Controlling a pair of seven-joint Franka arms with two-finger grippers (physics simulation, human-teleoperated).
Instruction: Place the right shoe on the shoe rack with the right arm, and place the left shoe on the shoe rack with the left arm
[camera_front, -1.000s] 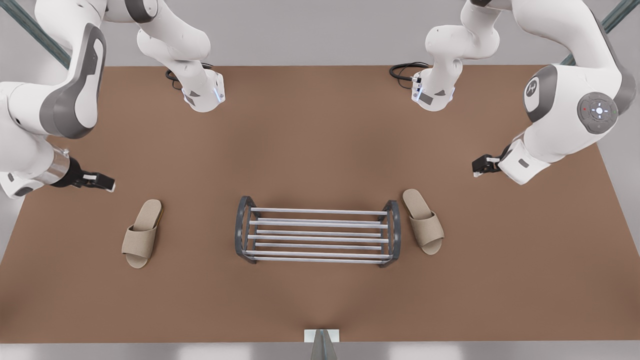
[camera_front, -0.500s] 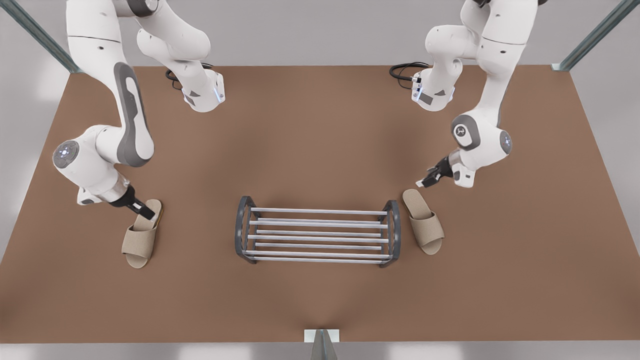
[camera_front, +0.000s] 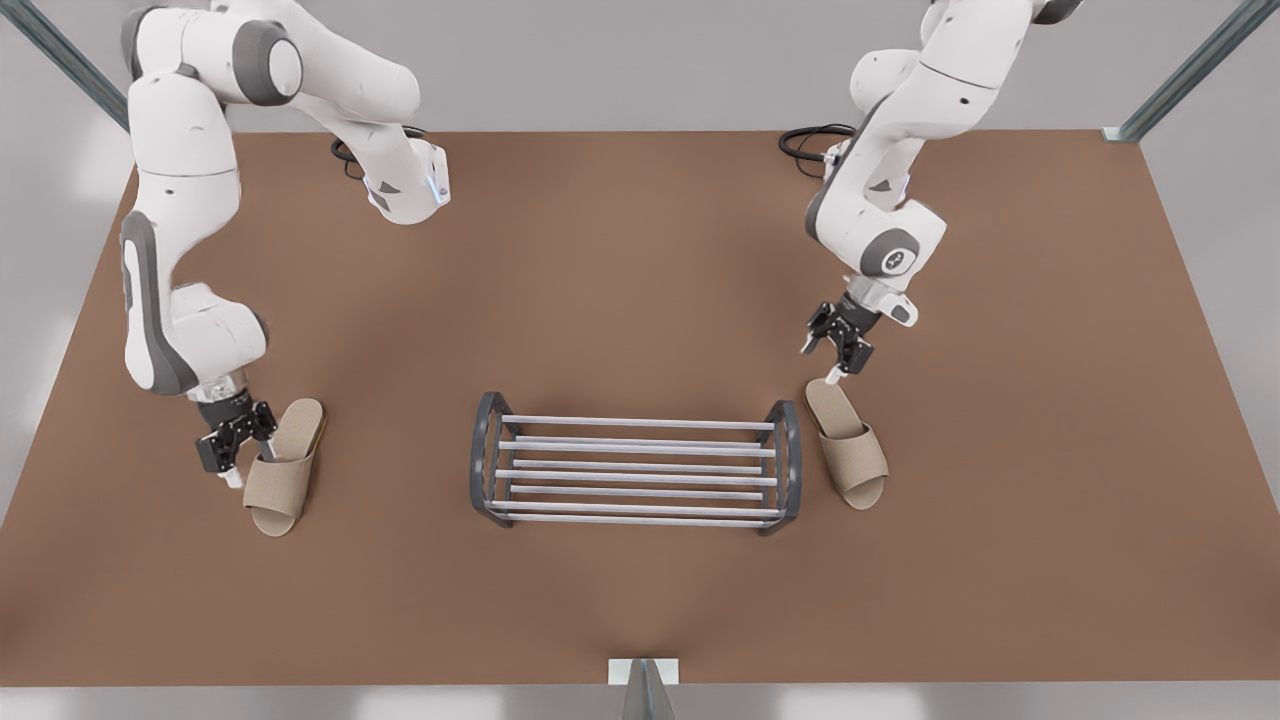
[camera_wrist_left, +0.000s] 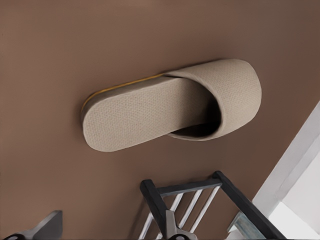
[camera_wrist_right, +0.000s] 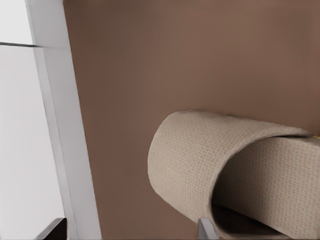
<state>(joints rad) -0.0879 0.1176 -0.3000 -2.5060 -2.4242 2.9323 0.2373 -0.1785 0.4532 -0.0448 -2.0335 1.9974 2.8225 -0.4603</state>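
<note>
The shoe rack (camera_front: 636, 470) stands mid-table. The left shoe (camera_front: 847, 441) lies beside its end on the front view's right, the right shoe (camera_front: 284, 466) well apart. Both the left gripper (camera_front: 838, 352) and right gripper (camera_front: 236, 448) hover spread wide. I think each must drop and pinch.

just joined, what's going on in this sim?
Two arms are reaching for tan slippers meant for the shoe rack. The right end effector, open, is at the band of the right shoe on the front view's left. The left end effector, open, hovers by the heel of the left shoe beside the rack. Both shoes lie on the table.
</note>
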